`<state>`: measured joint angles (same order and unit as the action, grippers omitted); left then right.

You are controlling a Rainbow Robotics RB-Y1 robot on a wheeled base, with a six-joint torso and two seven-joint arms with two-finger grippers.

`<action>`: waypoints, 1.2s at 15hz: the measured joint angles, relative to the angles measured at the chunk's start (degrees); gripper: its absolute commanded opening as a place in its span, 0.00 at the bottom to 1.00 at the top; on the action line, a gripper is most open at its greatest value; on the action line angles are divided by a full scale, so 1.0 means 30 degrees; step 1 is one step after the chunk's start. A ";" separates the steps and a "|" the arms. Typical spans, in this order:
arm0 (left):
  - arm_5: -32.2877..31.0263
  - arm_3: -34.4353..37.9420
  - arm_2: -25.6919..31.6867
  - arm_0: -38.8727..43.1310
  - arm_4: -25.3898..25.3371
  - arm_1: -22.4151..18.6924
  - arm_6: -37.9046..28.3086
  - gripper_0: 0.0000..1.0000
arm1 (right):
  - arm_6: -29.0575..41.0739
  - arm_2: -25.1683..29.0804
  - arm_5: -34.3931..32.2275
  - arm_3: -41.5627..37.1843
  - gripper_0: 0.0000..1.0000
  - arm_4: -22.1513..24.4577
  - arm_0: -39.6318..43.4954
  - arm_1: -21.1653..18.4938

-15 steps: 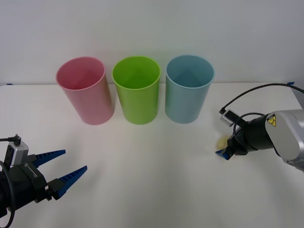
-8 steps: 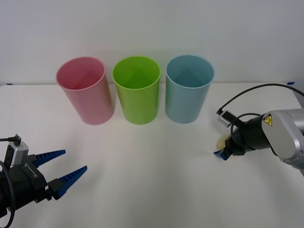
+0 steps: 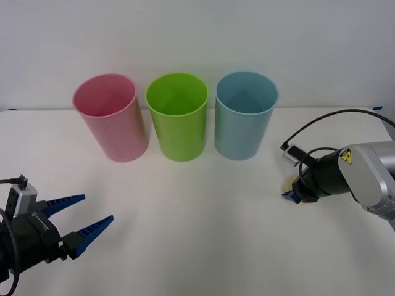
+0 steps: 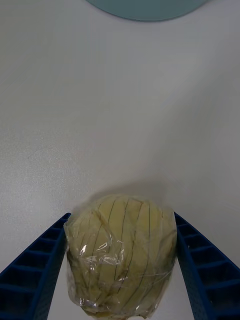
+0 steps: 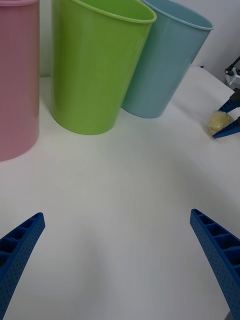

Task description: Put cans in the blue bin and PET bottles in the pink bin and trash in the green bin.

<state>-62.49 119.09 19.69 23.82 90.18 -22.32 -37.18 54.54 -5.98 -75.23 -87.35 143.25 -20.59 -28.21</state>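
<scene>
The left gripper is at the lower left of the front view, close to the camera, and its two blue ribbed fingers are spread wide with nothing between them; in the left wrist view the same fingers stand far apart above the bare white table. The right gripper is at the middle right of the front view, low over the table, and it points toward the centre of the frame. Its blue fingers are closed onto the trash, a pale-yellow lumpy wad wrapped in wrinkly clear film, and each finger presses one side of it. In the front view only a small pale piece of the trash is seen at the fingertips, and I cannot tell whether it touches the table or is lifted a little. From the left wrist view the trash appears at the right edge, between the other arm's blue tips. Farther back, in the upper half of the front view, three bins stand upright in a row near the white wall: the pink bin on the left, the green bin in the middle, and the blue bin on the right, nearest to the right gripper. The bins stand just beside each other.
</scene>
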 measured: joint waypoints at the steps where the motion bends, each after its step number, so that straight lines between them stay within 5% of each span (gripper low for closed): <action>1: 0.0000 0.0000 0.0000 0.0000 0.0000 0.0000 0.0000 1.00 | -0.0012 -0.0049 0.0000 0.0000 0.00 0.0080 -0.0018 0.0000; 13: 0.0000 0.0000 0.0000 0.0000 0.0000 0.0000 0.0000 1.00 | -0.0116 0.0034 0.0231 -0.0319 0.00 -0.0069 0.0139 -0.0014; 18: 0.0000 0.0000 0.0000 0.0000 0.0000 0.0000 0.0000 1.00 | -0.0332 0.1416 0.0414 -0.4820 0.00 -0.3328 0.3156 -0.0004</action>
<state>-62.49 119.09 19.69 23.82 90.18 -22.32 -37.18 53.55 -1.73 -73.99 -101.81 133.27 -11.13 -28.23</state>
